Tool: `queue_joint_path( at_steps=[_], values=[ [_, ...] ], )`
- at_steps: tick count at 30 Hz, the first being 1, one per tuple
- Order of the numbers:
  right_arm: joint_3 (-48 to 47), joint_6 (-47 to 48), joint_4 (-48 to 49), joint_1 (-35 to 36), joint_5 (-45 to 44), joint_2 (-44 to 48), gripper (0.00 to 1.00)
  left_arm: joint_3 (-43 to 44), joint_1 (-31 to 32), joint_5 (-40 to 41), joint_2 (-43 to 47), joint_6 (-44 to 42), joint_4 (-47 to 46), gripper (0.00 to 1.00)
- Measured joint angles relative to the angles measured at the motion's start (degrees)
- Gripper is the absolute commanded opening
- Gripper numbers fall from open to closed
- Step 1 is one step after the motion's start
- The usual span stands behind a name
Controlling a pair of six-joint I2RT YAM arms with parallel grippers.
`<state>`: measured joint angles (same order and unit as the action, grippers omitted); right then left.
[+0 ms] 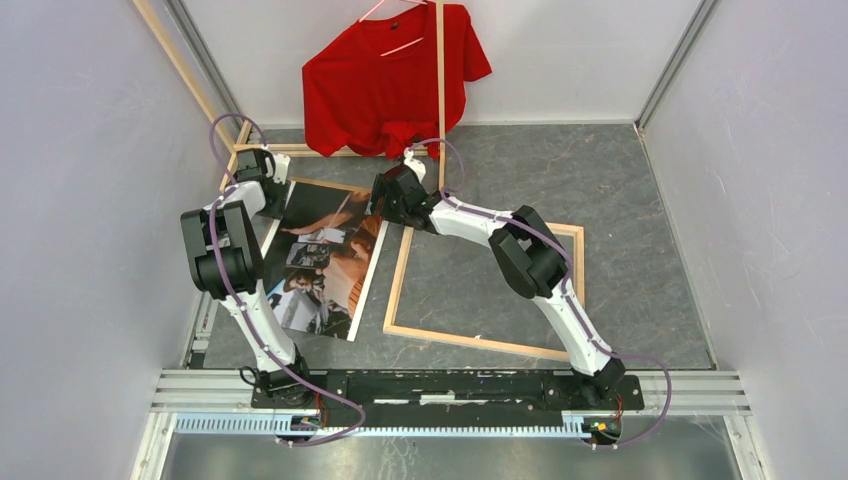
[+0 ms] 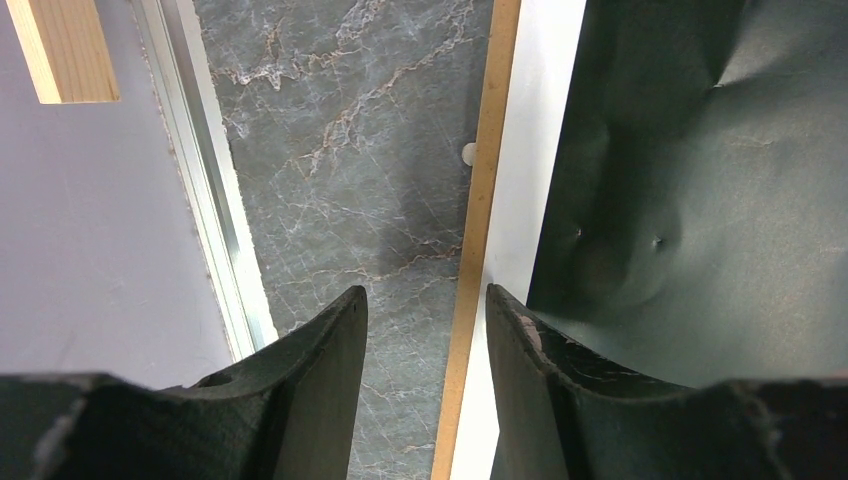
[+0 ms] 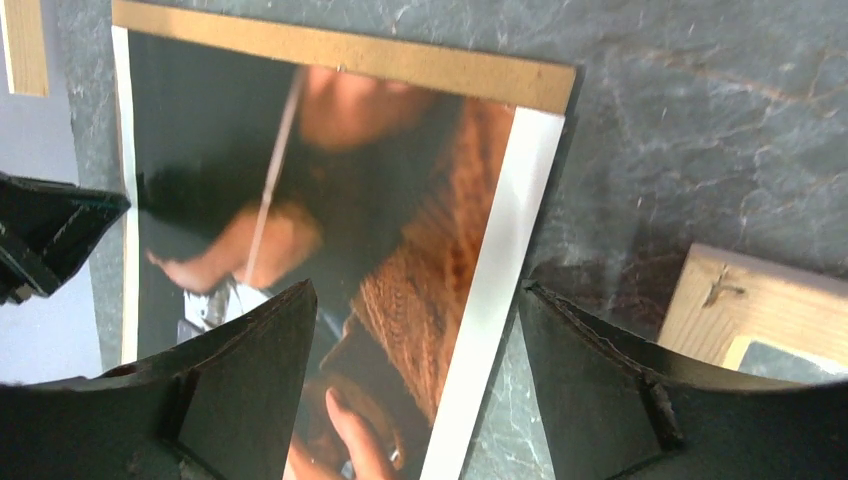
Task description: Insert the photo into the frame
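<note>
We see the large paper photo (image 1: 325, 260) of people in dark and orange tones lying face up on brown cardboard (image 3: 340, 55), just beside the pale wooden rectangular frame (image 1: 470, 341). Our left gripper (image 2: 425, 300) straddles the photo's left edge, half-spread, seemingly gripping nothing. Our right gripper (image 3: 415, 290) gapes wide over its right edge.

The photo (image 1: 325, 262) shows dark, orange and tan tones inside a white border, over a plain brown cardboard sheet (image 3: 340, 55). The frame (image 1: 470, 342) at its three o'clock is pale wood. The tabletop (image 1: 620, 180) is grey marble with pale veins; the T-shirt (image 1: 385, 80) at twelve o'clock is red.
</note>
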<state>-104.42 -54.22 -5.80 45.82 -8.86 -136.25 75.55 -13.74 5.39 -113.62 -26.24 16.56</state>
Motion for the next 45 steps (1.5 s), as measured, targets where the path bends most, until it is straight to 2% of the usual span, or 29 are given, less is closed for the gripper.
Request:
queue_joint_path(
  at_steps=[3, 18, 31, 38, 45],
  values=[
    [-2.8, 0.0, -1.6, -0.3, -1.3, -1.5, 0.81, 0.0, 0.0, 0.0, 0.0, -0.3, 0.0, 0.55],
    [-4.9, -0.4, -4.7, -0.5, -5.6, -2.3, 0.81, -0.6, 0.1, 0.0, 0.3, -1.0, -0.7, 0.53],
    [-4.0, -3.1, 1.4, -0.6, -1.9, -3.2, 0.80, -0.9, 0.3, 0.3, 0.3, -1.1, -1.2, 0.53],
    [1.4, -3.6, 7.8, -0.6, -1.4, -1.4, 0.79, -1.0, 0.4, 0.5, 0.3, -1.5, -1.4, 0.52],
    [3.6, -2.9, 8.2, 0.5, -1.5, 0.1, 0.79, -1.1, 0.4, 0.5, 0.3, -1.6, -1.5, 0.52]
  ],
)
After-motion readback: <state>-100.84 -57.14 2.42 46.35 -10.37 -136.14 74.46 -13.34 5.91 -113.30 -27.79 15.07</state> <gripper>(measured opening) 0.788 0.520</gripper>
